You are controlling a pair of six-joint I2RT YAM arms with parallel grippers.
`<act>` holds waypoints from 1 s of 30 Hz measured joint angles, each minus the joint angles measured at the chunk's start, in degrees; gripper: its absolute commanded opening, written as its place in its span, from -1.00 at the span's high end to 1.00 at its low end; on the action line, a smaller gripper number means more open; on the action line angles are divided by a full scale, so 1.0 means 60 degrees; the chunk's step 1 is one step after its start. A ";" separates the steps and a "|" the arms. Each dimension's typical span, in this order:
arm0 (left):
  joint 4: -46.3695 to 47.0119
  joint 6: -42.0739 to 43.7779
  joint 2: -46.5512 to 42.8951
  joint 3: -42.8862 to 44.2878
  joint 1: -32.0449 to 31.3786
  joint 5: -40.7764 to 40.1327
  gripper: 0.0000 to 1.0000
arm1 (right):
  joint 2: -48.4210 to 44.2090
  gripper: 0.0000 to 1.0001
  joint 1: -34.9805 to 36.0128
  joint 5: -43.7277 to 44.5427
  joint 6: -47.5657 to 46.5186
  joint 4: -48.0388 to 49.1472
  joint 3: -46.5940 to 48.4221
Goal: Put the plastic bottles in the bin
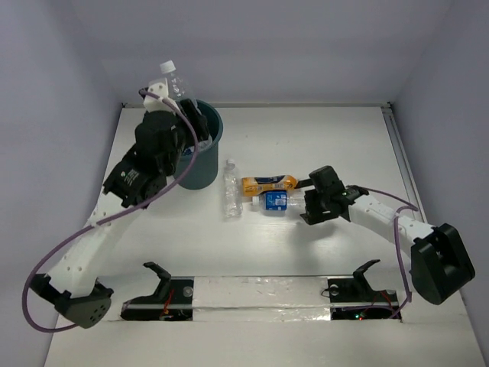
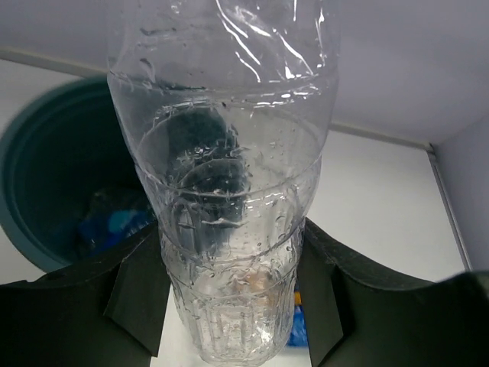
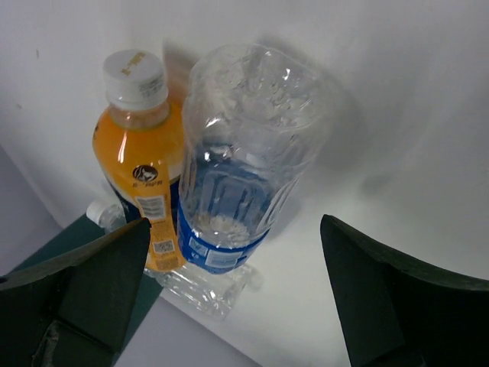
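Clear bottle (image 2: pixel 229 229) pinched in left jaws at the bin (image 1: pixel 202 172) rim, off-centre: releasing now could bounce it out. Right jaws spread wide facing blue-label bottle (image 3: pixel 237 191) on the surface (image 1: pixel 321 138); orange bottle (image 3: pixel 141 176) just beside may get shoved.

2 arms on show, both built from white links with chunky black joint housings. The left arm (image 1: pixel 92 238) trails a long purple cable (image 1: pixel 27 298) off its perforated black base housing (image 1: pixel 84 306). The right arm (image 1: pixel 382 218) has the same purple cable (image 1: pixel 398 245) and a boxy black base (image 1: pixel 439 264). Jaws are matte black, flat and angular.
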 measured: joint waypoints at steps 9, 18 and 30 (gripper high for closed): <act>0.0328 0.0586 0.1399 0.1031 0.3246 0.2656 0.07 | 0.0965 -0.87 -0.0157 -0.0047 0.0525 -0.0018 0.0004; 0.1184 0.0612 0.2036 -0.0153 0.3923 0.3512 -0.04 | 0.1406 -0.77 -0.0474 -0.0058 0.0047 -0.0047 0.0051; 0.2659 0.0922 0.1260 -0.2750 0.3923 0.2903 -0.89 | 0.1501 -0.35 -0.0652 -0.0040 -0.0678 -0.0095 -0.0040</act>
